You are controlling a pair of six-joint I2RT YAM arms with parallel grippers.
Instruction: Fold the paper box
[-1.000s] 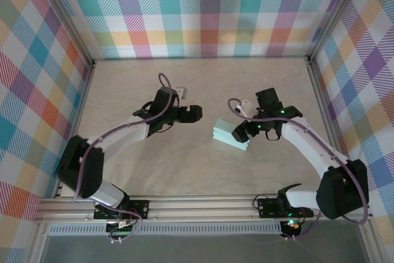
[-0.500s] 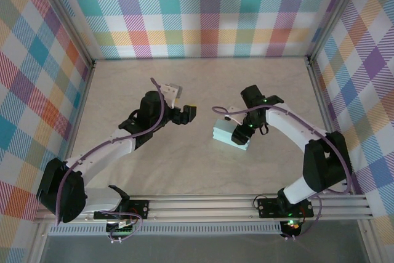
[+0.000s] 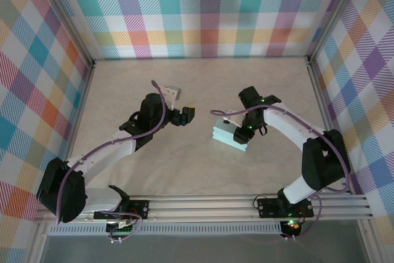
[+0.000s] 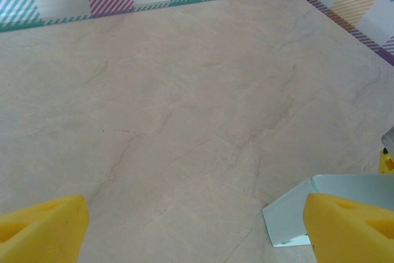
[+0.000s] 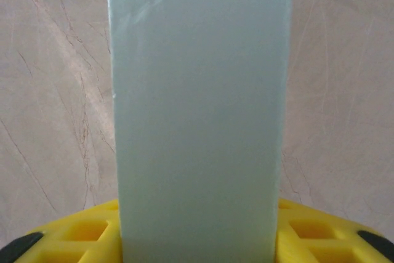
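Near edge: You have a silver aluminium rail (image 3: pixel 203 204) across the bottom of the top view. Both arm bases are bolted to it, the left arm on the left.

Left arm: Your white-and-black left arm (image 3: pixel 104 149) reaches up and to the right, toward the middle of the surface.

Left hand: Your left hand (image 3: pixel 186 115) stands wide and holds nothing. In the left wrist view its yellow fingertips (image 4: pixel 43 226) sit at the two lower corners with bare surface between them.

Right arm: Your white-and-black right arm (image 3: pixel 295 126) rises from its base, bends at the elbow and comes back leftward to the box.

Right hand: Your right hand (image 3: pixel 245 132) is down over the right end of the box. In the right wrist view its yellow fingers (image 5: pixel 86 232) lie close against both long sides. You cannot tell whether they are pinching it.

Paper box: The paper box (image 3: pixel 226 132), a small shallow rectangular box of pale mint-green card, lies on the surface just right of centre, between the two hands. It is apart from the left hand.

Surface: The pale beige marbled surface (image 3: pixel 184 170) carries the box.

Far side: Walls (image 3: pixel 203 10) of pastel plaid close in the back and both sides.
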